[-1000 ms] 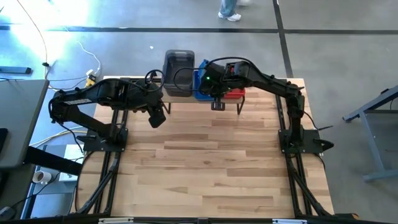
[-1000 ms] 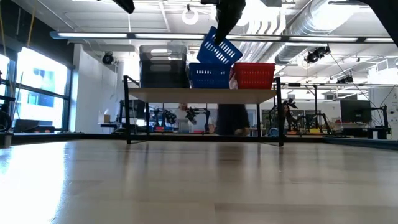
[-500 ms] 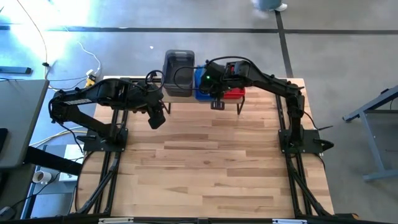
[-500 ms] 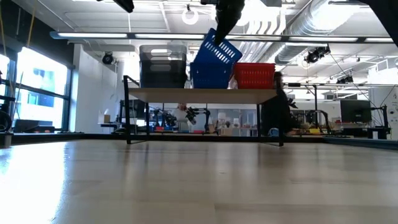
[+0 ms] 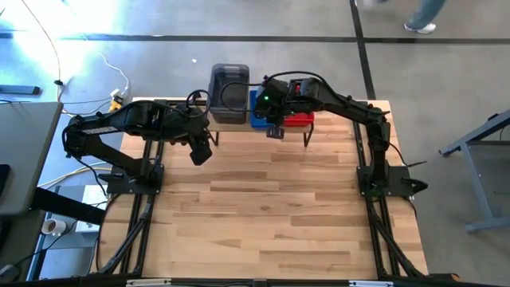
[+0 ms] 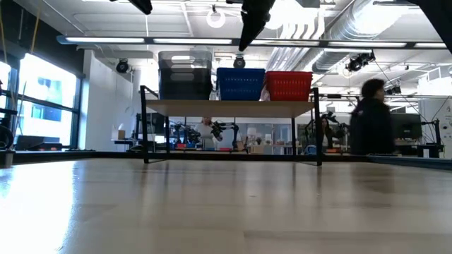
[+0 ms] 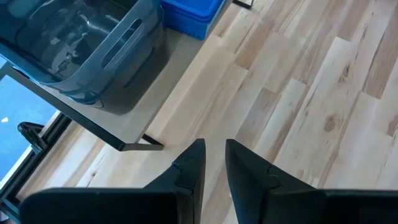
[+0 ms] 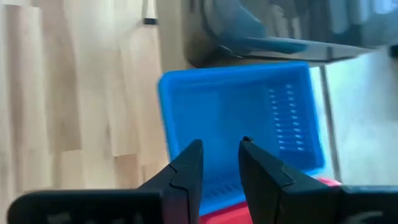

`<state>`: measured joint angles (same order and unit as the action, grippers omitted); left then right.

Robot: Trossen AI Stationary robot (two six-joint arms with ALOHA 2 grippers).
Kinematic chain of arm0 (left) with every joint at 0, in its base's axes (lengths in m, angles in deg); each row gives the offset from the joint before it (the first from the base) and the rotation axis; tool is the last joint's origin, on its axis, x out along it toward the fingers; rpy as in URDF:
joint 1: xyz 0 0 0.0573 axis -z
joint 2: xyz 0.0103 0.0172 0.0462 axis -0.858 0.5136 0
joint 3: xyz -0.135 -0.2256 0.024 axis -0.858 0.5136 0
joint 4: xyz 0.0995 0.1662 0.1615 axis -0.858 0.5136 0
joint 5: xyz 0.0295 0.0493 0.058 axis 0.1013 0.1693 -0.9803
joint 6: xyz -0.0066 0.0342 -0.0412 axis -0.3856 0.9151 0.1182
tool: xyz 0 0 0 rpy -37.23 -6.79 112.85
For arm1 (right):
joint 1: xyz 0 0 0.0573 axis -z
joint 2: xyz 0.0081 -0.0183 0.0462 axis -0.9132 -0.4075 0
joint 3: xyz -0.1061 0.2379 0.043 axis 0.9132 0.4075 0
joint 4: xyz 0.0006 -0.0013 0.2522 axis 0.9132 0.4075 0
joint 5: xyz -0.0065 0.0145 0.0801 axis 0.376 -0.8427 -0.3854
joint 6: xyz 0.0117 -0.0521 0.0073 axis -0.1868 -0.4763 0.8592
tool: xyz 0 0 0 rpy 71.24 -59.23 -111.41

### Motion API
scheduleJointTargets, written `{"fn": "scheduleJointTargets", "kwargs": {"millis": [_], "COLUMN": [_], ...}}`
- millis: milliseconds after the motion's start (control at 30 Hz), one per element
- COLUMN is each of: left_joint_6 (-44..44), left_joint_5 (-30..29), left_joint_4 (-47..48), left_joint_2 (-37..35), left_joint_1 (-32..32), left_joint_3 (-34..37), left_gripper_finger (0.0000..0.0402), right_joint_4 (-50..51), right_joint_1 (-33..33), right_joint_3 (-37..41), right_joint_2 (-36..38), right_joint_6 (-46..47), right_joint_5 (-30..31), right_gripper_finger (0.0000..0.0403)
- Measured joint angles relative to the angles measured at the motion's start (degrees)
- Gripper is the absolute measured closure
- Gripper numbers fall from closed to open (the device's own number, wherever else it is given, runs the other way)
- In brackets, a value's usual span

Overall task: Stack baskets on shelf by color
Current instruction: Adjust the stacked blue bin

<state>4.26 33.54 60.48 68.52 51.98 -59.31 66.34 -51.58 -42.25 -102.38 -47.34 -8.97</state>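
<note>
Near side of the table (image 5: 263, 223) bare of baskets. Farther in, left gripper (image 5: 201, 151) hanging idle over the boards just short of the shelf's left end, fingers (image 7: 191, 163) parted by a narrow gap, holding nothing. At the far edge, the shelf (image 6: 229, 107) with three stacks in a row: grey baskets (image 6: 185, 75) on the left, blue baskets (image 6: 240, 84) in the middle, red baskets (image 6: 288, 85) on the right, the blue stack sitting level and touching the red. Right gripper (image 5: 275, 130) poised above the near rim of the blue stack, fingers (image 8: 186, 171) slightly apart and empty, clear of the plastic. Judged as the release step of the blue stack, sorting by colour seemingly close to done. Next move likely calls for a straight lift and pull back toward the near side without snagging the blue rim or nudging the red neighbour. Beyond the table, a person (image 6: 371, 120) on the room's floor.
</note>
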Motion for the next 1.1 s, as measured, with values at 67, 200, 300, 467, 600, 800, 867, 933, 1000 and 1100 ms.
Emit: {"fn": "scheduleJointTargets", "kwargs": {"millis": [67,200,300,467,600,800,867,933,1000,1100], "left_joint_6": [0.00,0.46,0.48,1.51,1.54,1.55,1.55,1.55,1.55,1.55], "left_joint_5": [0.00,-0.01,-0.01,-0.01,-0.01,-0.22,-0.30,-0.30,-0.30,-0.34], "left_joint_4": [0.00,0.00,0.02,0.04,0.04,0.04,0.04,0.02,0.04,0.02], "left_joint_2": [0.00,0.00,0.00,0.00,0.00,0.00,0.00,0.00,0.00,0.00], "left_joint_1": [0.00,0.00,0.00,0.00,0.01,0.00,0.00,0.00,0.02,0.00], "left_joint_3": [0.00,-0.01,-0.01,-0.01,-0.01,-0.01,-0.01,-0.01,0.01,-0.01], "left_gripper_finger": [0.0348,0.0348,0.0348,0.0348,0.0348,0.0348,0.0348,0.0348,0.0348,0.0348], "right_joint_4": [-0.01,2.86,5.47,4.33,-0.43,-6.35,-8.09,-11.08,-12.27,-16.30], "right_joint_1": [0.00,0.00,-0.42,-1.97,-3.13,-3.96,-3.94,-3.91,-3.89,-3.89], "right_joint_3": [0.00,-1.90,-2.56,-0.25,3.15,8.14,9.87,12.19,13.55,15.20], "right_joint_2": [0.01,0.18,0.22,0.14,0.03,-0.09,-0.05,0.05,-0.13,0.00], "right_joint_6": [1.01,3.22,6.03,5.76,6.49,7.41,8.33,9.29,9.72,9.81], "right_joint_5": [1.80,0.17,-7.28,-14.70,-15.02,-14.50,-14.42,-13.97,-12.83,-10.18], "right_gripper_finger": [0.0314,0.0314,0.0314,0.0318,0.0326,0.0329,0.0329,0.0329,0.0329,0.0329]}}
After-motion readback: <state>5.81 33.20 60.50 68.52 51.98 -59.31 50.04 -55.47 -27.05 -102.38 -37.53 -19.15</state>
